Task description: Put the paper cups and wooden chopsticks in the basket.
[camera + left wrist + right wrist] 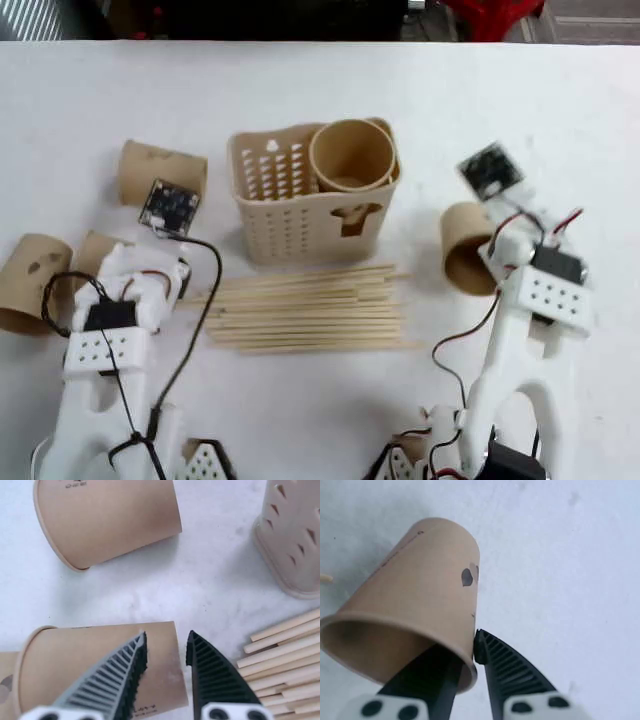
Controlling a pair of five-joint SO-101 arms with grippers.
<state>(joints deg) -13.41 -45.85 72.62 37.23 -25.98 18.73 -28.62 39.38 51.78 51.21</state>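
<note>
The right pincer (468,656) is clamped on the rim of a paper cup (420,605): one finger sits inside the mouth, the other presses the outside wall, and the cup's base points away from the pincer. Whether this cup rests on the white table (500,90) cannot be told. The left pincer (167,642) is partly open and holds nothing. Its tips hang over the base end of a second cup (95,665), which lies on its side right beneath them; whether they touch it is unclear. Just past the outer side of its black finger (210,675) lie the ends of the wooden chopsticks (280,655), flat on the table in a loose bundle. Farther ahead of the tips, apart from the near one, a third cup (107,517) lies on its side. Farthest off on the chopstick side stands the basket (295,535). From above, a fourth cup (35,280) lies beside the left arm, away from the chopsticks. The basket stands beyond them between the two arms, with a fifth cup (352,155) upright inside.
</note>
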